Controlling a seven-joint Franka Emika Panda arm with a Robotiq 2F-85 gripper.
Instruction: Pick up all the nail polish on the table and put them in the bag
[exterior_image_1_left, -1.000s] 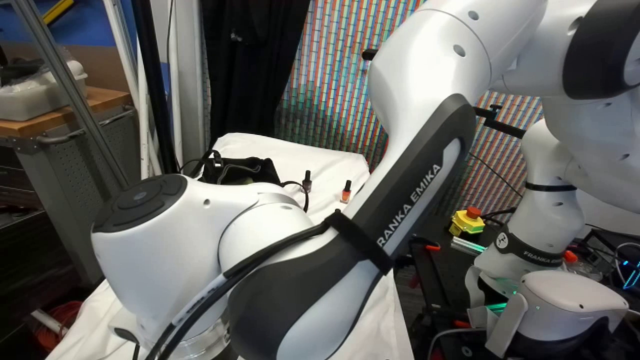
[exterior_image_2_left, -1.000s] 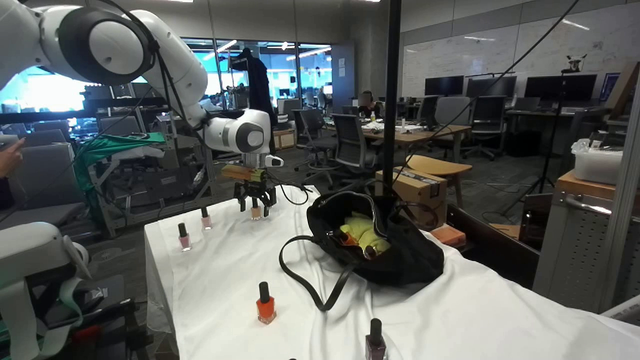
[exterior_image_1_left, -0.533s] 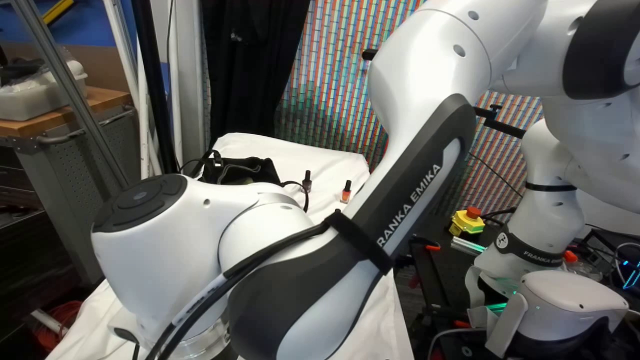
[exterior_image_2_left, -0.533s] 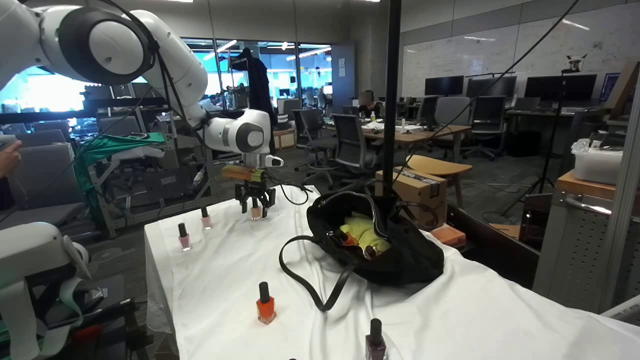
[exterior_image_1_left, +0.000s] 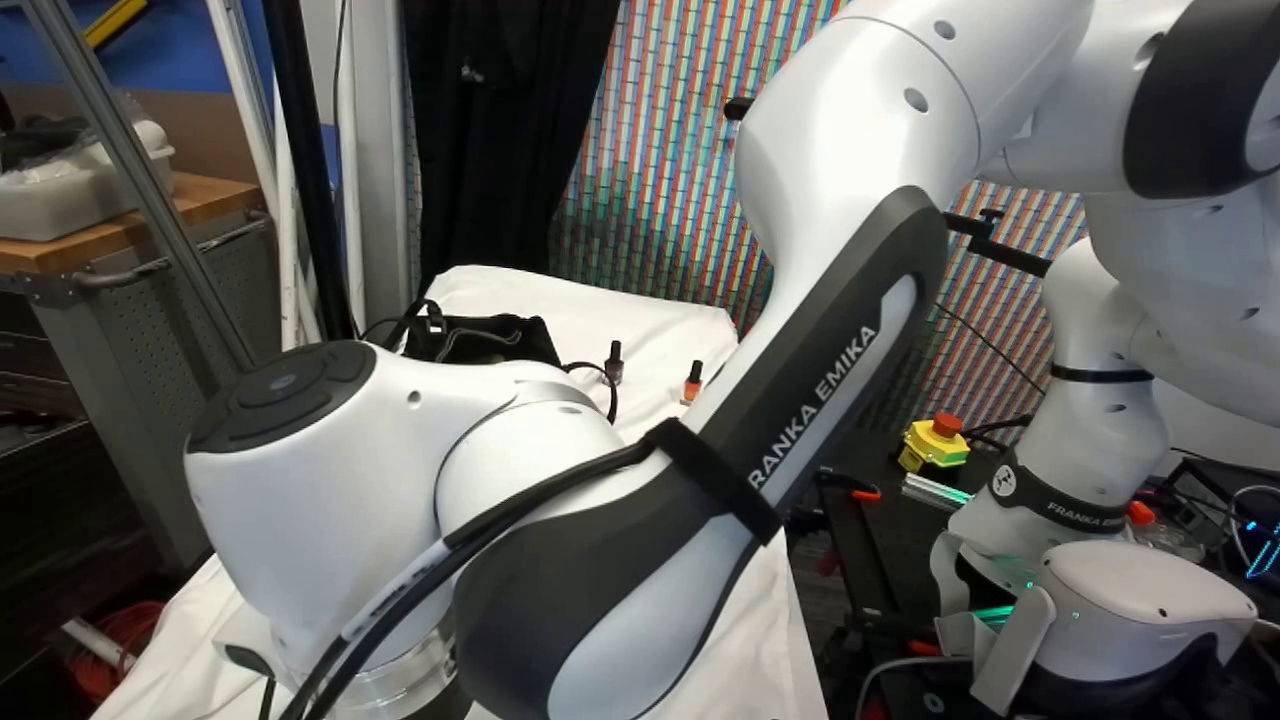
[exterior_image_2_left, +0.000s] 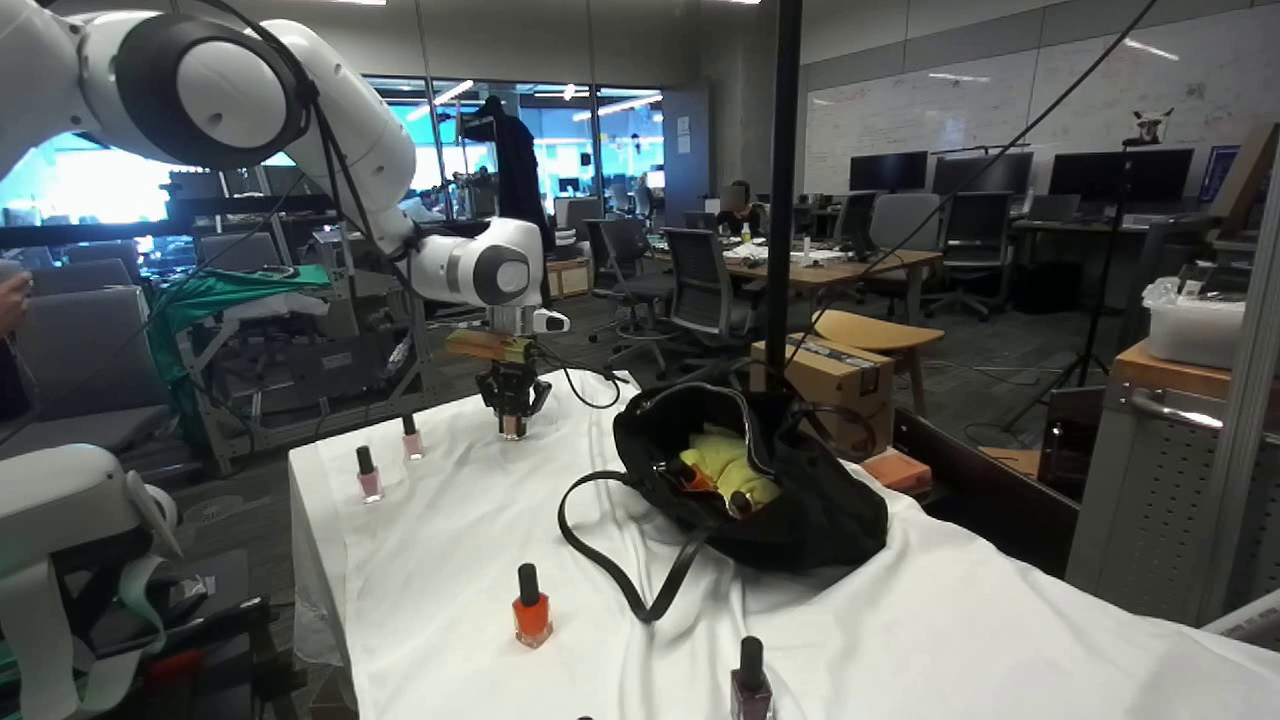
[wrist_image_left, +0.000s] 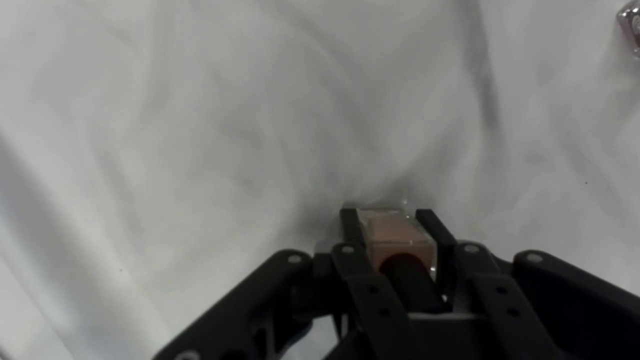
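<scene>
In an exterior view we see the robot arm (exterior_image_1_left: 640, 540) partly hiding the black bag (exterior_image_1_left: 480, 335). In an exterior view we find two pink bottles (exterior_image_2_left: 371, 485), an orange-red bottle (exterior_image_2_left: 532, 618) and a dark bottle (exterior_image_2_left: 751, 695) upright on the white-clothed table (exterior_image_2_left: 450, 560), all outside the bag. In the wrist view we see the end effector (wrist_image_left: 389, 220) pinching a peach nail polish bottle (wrist_image_left: 400, 240) by its two sides, at the cloth.

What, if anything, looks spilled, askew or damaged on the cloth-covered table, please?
No spill or damage shows. Only the black bag looks untidy: it slumps open, one strap sprawled across the table. That may just be soft fabric. The orange-red bottle and both pink bottles stand upright.
</scene>
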